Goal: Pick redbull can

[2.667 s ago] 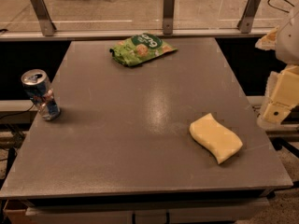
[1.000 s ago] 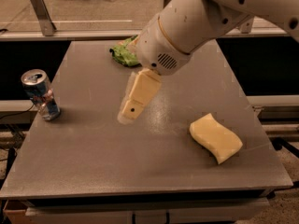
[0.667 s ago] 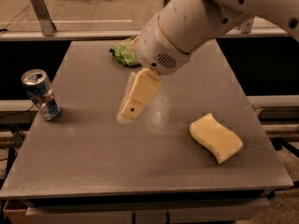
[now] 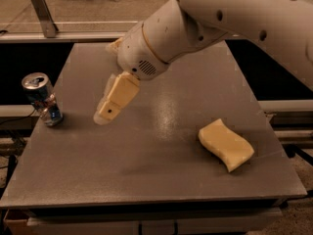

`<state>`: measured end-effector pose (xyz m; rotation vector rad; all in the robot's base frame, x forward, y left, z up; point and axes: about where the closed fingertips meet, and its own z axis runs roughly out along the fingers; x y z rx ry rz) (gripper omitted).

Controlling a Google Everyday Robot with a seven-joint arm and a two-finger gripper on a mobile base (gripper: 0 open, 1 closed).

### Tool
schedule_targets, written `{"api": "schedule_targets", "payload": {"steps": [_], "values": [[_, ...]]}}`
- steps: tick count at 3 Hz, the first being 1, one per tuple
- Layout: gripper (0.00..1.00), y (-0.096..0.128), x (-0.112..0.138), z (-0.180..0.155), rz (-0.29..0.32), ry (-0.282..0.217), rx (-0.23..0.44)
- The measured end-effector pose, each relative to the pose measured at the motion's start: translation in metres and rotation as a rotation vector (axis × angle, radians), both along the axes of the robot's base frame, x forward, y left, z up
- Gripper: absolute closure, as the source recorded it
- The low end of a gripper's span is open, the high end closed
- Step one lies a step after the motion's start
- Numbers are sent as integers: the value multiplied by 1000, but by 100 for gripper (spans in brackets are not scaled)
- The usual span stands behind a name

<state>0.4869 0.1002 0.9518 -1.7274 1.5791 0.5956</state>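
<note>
The redbull can [image 4: 43,100], slim, blue and silver with a shiny top, stands upright at the left edge of the grey table [image 4: 146,180]. My gripper [image 4: 108,112] hangs from the big white arm [image 4: 205,23] that reaches in from the upper right. It points down and to the left, well above the table, about a hand's width to the right of the can and apart from it. It holds nothing that I can see.
A yellow sponge [image 4: 226,145] lies on the right side of the table. The arm hides the table's far middle. A metal rail with a post [image 4: 41,11] runs behind the table. The table's front edge is near the bottom of the view.
The arm came in from the right over the table. In the last second the gripper has moved further left and a little lower, closer to the can. The can and the sponge have not moved.
</note>
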Motion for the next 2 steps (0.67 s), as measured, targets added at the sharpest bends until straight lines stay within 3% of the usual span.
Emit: {"api": "schedule_targets", "payload": {"steps": [2], "values": [[0,90,24,-23,84,22,243]]}}
